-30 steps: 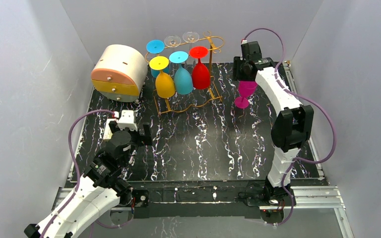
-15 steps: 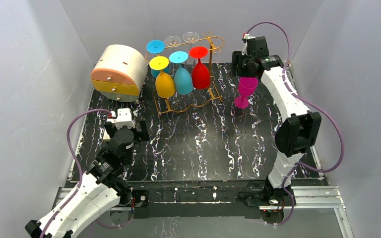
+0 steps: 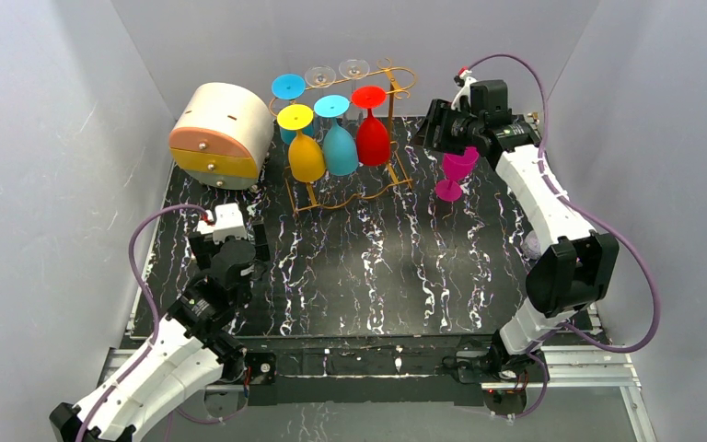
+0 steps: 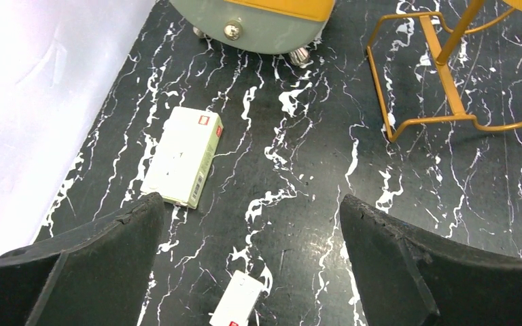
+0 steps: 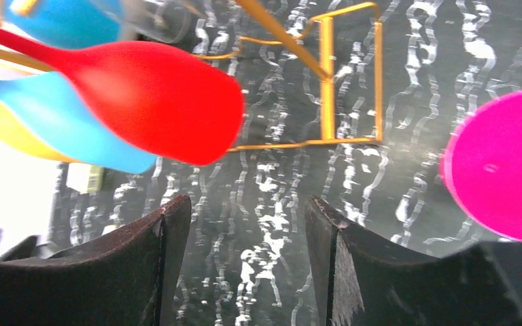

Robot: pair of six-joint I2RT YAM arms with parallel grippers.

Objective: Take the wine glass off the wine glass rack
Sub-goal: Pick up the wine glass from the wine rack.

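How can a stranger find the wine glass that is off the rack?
Start at the golden wire rack at the back. Right of it, one wine glass stands upright on the black marbled top. It alone is magenta; the other glasses hang upside down.

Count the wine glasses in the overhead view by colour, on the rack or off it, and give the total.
Blue glasses: 2
Clear glasses: 2
Yellow glass: 1
Red glass: 1
Magenta glass: 1
Total: 7
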